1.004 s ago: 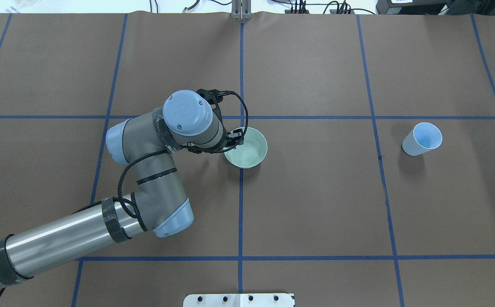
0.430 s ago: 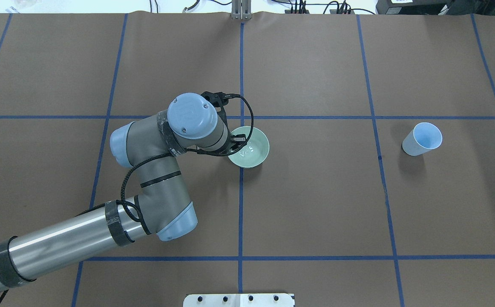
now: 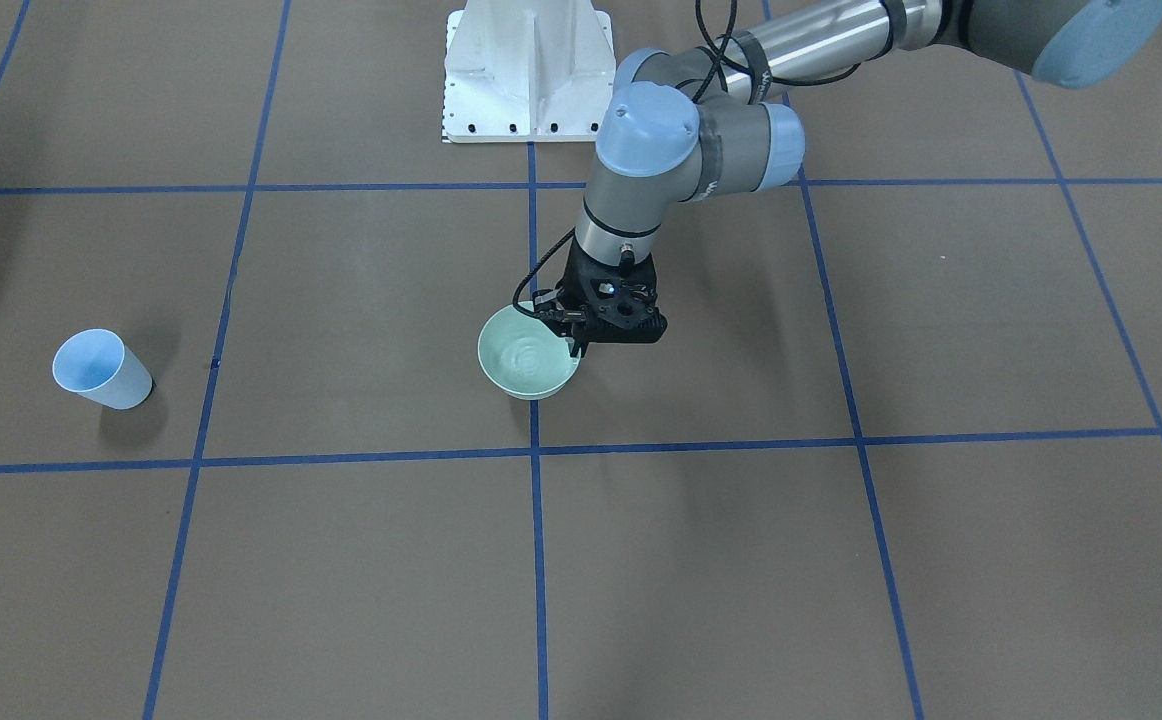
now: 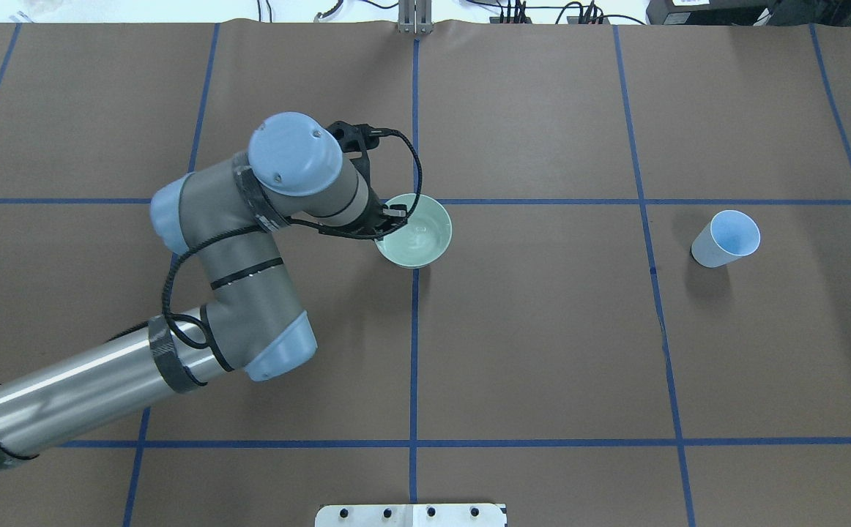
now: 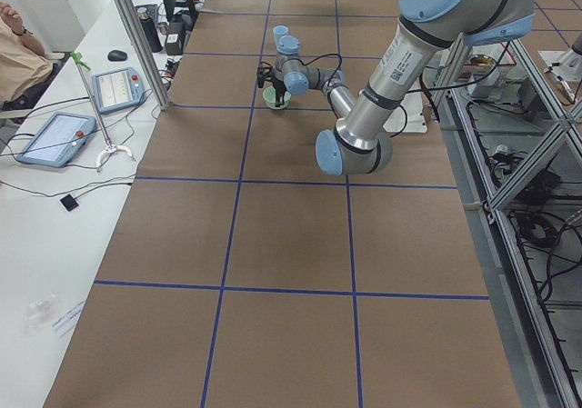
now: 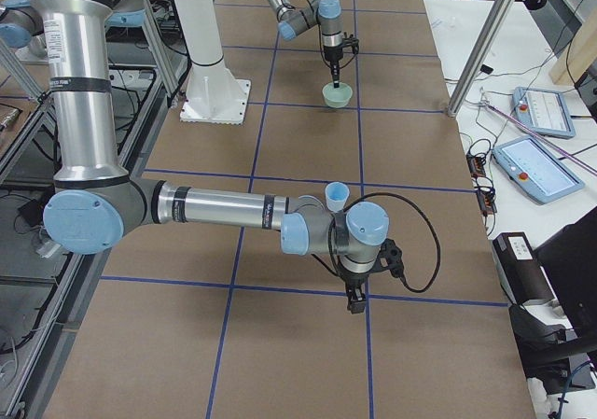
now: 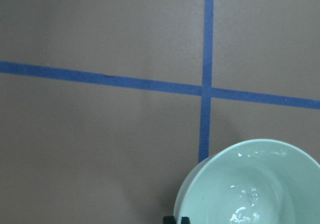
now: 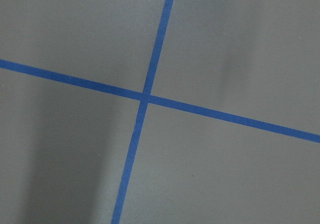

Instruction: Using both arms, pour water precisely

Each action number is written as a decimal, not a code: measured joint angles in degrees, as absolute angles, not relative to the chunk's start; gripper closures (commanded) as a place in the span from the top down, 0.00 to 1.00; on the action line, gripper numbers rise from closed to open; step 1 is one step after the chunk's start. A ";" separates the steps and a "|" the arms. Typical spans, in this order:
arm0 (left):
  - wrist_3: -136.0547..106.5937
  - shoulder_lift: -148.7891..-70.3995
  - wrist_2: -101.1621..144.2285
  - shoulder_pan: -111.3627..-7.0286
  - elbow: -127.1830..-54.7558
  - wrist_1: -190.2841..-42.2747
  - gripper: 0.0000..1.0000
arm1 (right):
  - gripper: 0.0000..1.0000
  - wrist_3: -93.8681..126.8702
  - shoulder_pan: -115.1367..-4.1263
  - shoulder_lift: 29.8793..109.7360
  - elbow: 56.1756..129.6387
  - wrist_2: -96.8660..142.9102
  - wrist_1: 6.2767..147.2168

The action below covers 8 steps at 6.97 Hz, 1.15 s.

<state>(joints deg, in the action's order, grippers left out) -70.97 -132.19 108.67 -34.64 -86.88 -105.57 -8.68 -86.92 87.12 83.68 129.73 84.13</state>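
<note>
My left gripper is shut on the rim of a pale green bowl; it also shows in the overhead view. The bowl hangs upright, seemingly just above the table. The water in it shows as faint ripples and white glints. A light-blue cup stands far off on the right side, empty as far as I see. My right gripper shows only in the exterior right view, pointing down next to the cup; I cannot tell whether it is open or shut.
The brown table is marked with blue tape lines. The white pedestal base stands at the robot's edge. A side bench with tablets and a metal post lie beyond the left end.
My left arm has lifted the bowl slightly. The water in it now ripples. The blue cup has not moved.
</note>
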 measured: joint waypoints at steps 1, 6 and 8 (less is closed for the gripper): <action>-66.29 -128.37 112.29 -37.64 -89.35 -105.52 0.00 | 1.00 -8.65 -86.92 87.06 83.41 129.73 84.12; -34.03 -103.95 126.18 -55.55 -97.16 -107.51 0.00 | 1.00 -8.61 -86.85 86.89 82.14 129.78 82.94; -22.31 -99.54 129.51 -60.82 -94.58 -108.02 0.00 | 1.00 -8.61 -86.84 86.73 82.10 129.76 82.89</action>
<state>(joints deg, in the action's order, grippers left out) -22.31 -99.54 129.51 -60.82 -94.58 -108.02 -8.61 -86.84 86.73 82.10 129.76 82.89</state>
